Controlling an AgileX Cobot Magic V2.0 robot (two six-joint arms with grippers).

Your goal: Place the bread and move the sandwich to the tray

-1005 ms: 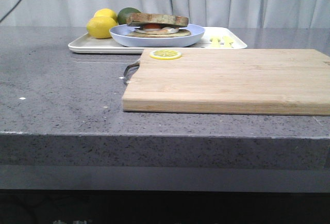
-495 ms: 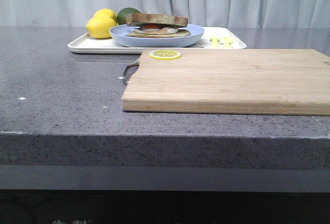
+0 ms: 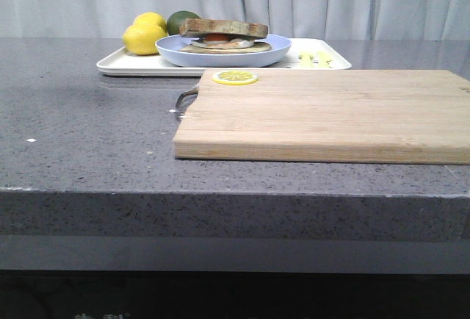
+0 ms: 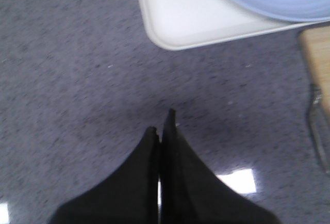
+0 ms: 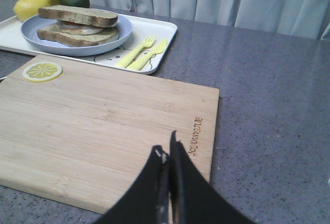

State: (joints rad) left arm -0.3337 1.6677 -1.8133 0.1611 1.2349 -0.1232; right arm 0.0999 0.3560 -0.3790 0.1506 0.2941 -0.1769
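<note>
1. Front view: a dark cable seen at top left earlier is gone; sandwich (image 3: 224, 38) unmoved on the tray (image 3: 117, 64), behind the cutting board (image 3: 323, 113).
2. Left gripper (image 4: 162, 126) and right gripper (image 5: 166, 154): fingers pressed together, empty. Task looks complete.

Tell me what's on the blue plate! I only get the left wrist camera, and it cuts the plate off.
Observer: A sandwich: brown bread slices with a fried egg between them, on the plate.
Operator: Anything else on the tray?
Observer: Two lemons sit at its far left end.
Operator: And on the wooden board?
Observer: Just a lemon slice, at the corner nearest the plate.
</note>
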